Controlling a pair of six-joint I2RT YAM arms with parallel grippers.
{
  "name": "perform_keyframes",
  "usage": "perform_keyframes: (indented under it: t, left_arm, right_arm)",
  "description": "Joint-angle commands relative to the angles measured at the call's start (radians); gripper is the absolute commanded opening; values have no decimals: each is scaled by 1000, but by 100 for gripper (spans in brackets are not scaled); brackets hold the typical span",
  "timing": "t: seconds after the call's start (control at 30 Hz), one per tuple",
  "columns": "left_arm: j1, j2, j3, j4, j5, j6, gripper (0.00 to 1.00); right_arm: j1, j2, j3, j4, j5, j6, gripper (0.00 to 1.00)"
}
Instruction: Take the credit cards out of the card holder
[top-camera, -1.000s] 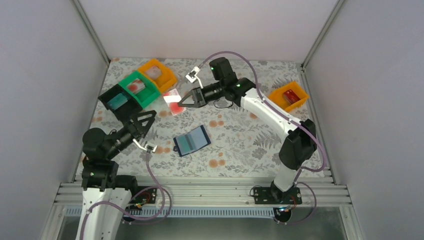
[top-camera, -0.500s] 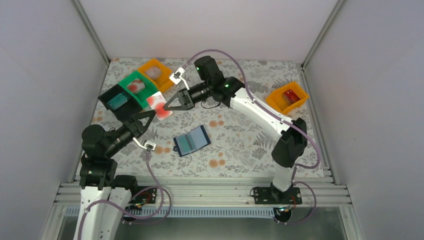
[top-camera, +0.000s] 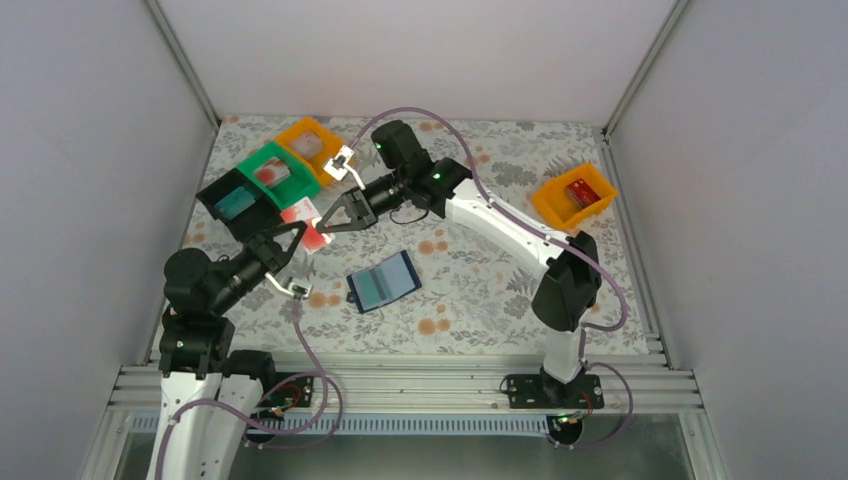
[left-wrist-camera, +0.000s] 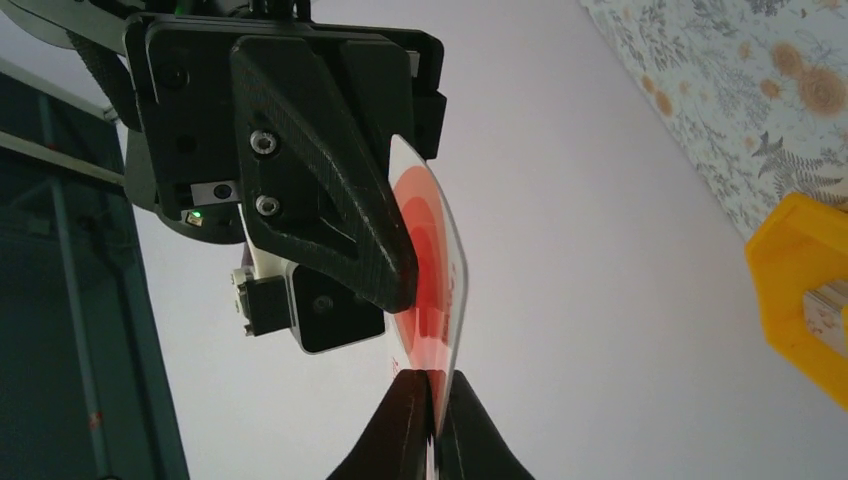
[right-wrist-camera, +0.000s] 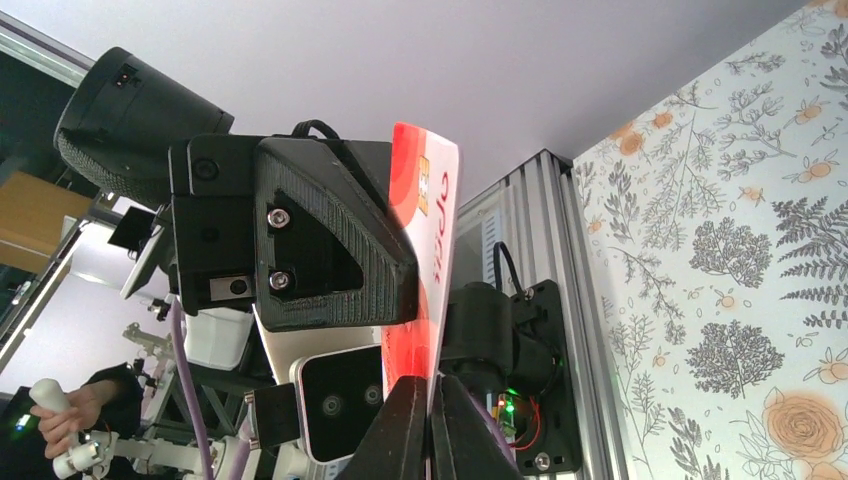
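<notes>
One credit card (left-wrist-camera: 435, 270), pale with a red blotch, is out of the card holder and hangs in the air, pinched from two sides. The left pincer (left-wrist-camera: 432, 415) is shut on one edge of it. The right pincer (right-wrist-camera: 430, 415) is clamped on the opposite edge, so the two sets of fingertips face each other with the card between them. This looks like a hand-over in mid-grip, with neither side having let go.

The card holder (top-camera: 383, 281) lies open and flat on the table (top-camera: 480, 290), below both pincers and well apart from them, on the near side of the right one, its blue pockets facing up. Whether any card sits in those pockets is too small to tell.

Just beyond the left pincer stand a black bin (top-camera: 245, 222), a green bin (top-camera: 295, 196) and an orange bin (top-camera: 336, 160). The green and orange ones each hold something pale, possibly cards.

By my reading, this card needs setting down, and the pockets need checking.
</notes>
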Motion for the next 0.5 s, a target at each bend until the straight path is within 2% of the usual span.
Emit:
perform_keyframes:
  t: [0.0,0.03,0.07,0.1,0.17,0.2,0.3,0.33,0.47]
  left_arm:
    - [-5,-3,28,-21,3,426,2]
    - [-5,-4,33,-39,-4,421,2]
    - [-6,-7,36,-57,-16,418,2]
    - [-7,-9,36,-75,-35,412,2]
    - [-7,-11,33,-106,-89,385,2]
    - [-7,-10,33,-119,-127,369,2]
    - [-7,28,48,-146,-313,290,2]
    - [-7,59,61,-151,-384,224,2]
    - [-8,238,194,-252,-612,-97,2]
  right_arm:
    - [21,9,31,-40,-32,-23,4]
    - [19,8,30,-41,-31,-27,4]
    - [16,5,31,-42,-19,-29,9]
    - [9,-5,26,-37,2,-27,22]
    - [-11,-33,5,-29,64,-22,54]
    - [-29,-56,-10,-25,95,-20,64]
    - [-94,-149,-92,-4,237,-8,81]
    - [-116,-185,-122,-3,300,-7,97]
    - [-185,-339,-238,-18,618,-16,99]
